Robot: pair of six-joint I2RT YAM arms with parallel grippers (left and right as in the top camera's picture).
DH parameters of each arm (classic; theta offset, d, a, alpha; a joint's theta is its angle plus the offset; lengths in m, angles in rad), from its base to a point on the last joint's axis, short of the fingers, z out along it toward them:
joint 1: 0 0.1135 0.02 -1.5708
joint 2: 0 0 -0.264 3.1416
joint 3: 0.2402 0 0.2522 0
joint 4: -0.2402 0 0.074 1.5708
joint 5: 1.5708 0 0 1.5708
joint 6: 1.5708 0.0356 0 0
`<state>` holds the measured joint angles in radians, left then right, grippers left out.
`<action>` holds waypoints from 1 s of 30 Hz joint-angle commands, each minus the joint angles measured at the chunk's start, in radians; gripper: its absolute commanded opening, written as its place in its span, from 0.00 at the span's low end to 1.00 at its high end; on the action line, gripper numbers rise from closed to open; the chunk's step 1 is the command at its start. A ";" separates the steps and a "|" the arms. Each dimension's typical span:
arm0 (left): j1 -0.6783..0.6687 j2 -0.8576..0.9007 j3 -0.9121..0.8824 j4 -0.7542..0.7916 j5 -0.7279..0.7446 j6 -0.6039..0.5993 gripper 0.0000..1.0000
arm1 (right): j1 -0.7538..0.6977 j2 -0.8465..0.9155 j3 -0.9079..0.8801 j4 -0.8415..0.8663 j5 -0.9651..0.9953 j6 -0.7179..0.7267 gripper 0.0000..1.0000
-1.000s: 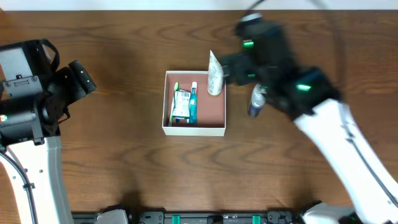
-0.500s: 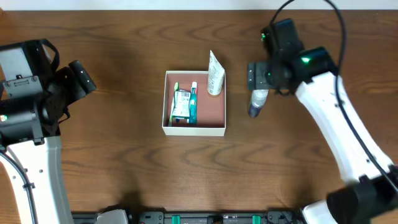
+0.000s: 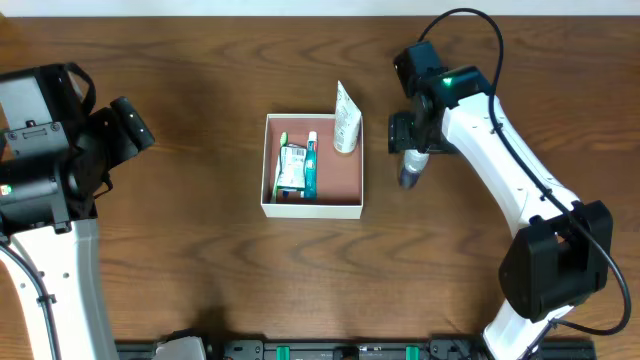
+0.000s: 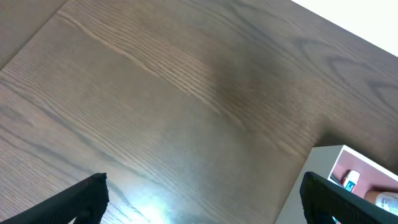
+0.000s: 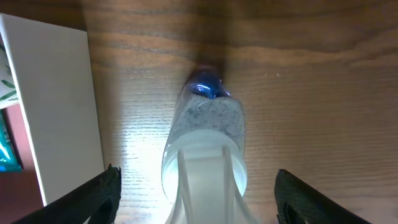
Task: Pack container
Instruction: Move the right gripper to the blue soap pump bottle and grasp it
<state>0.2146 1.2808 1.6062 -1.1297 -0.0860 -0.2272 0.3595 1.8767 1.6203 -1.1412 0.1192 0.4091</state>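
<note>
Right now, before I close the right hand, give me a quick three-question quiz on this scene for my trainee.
1. True or false: the bottle stands on the table, outside the container.
2. The right hand is: A shut on the bottle; B open, astride the bottle; C above the container.
3. Fill in: the bottle's cap is ____.
Key: 1 true; 2 B; 3 white.

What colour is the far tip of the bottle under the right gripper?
Blue; the bottle is otherwise pale and speckled. Best in right wrist view.
</note>
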 commanded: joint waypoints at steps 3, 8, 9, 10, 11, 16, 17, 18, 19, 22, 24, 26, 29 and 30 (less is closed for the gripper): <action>0.005 -0.001 0.005 -0.003 -0.012 0.020 0.98 | 0.000 -0.006 -0.049 0.039 -0.004 0.048 0.78; 0.005 -0.001 0.005 -0.003 -0.012 0.020 0.98 | -0.001 -0.006 -0.112 0.107 -0.003 0.059 0.75; 0.005 -0.001 0.005 -0.003 -0.012 0.020 0.98 | -0.002 -0.006 -0.114 0.111 -0.003 0.058 0.73; 0.005 -0.001 0.005 -0.003 -0.012 0.020 0.98 | -0.003 -0.006 -0.114 0.114 -0.003 0.058 0.71; 0.005 -0.001 0.005 -0.003 -0.012 0.020 0.98 | -0.002 -0.006 -0.114 0.119 -0.003 0.058 0.69; 0.005 -0.001 0.005 -0.003 -0.012 0.020 0.98 | -0.002 -0.026 -0.113 0.147 0.016 0.026 0.52; 0.005 -0.001 0.005 -0.003 -0.012 0.020 0.98 | -0.002 -0.034 -0.113 0.147 0.024 0.010 0.40; 0.005 -0.001 0.005 -0.003 -0.012 0.020 0.98 | -0.002 -0.044 -0.113 0.146 0.039 0.000 0.31; 0.005 -0.001 0.005 -0.003 -0.012 0.020 0.98 | -0.002 -0.057 -0.113 0.144 0.052 -0.008 0.29; 0.005 -0.001 0.005 -0.003 -0.012 0.020 0.98 | -0.001 -0.106 -0.113 0.135 0.087 -0.022 0.24; 0.005 -0.001 0.005 -0.003 -0.013 0.020 0.98 | 0.002 -0.146 -0.113 0.131 0.099 -0.026 0.24; 0.005 -0.001 0.005 -0.003 -0.012 0.020 0.98 | 0.010 -0.202 -0.113 0.128 0.098 -0.033 0.23; 0.005 -0.001 0.005 -0.003 -0.012 0.020 0.98 | 0.040 -0.301 -0.113 0.111 0.085 -0.032 0.22; 0.005 -0.001 0.005 -0.003 -0.012 0.020 0.98 | 0.057 -0.337 -0.113 0.102 0.073 -0.032 0.20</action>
<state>0.2146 1.2808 1.6062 -1.1297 -0.0860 -0.2272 0.3775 1.6630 1.4914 -1.0325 0.1841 0.3927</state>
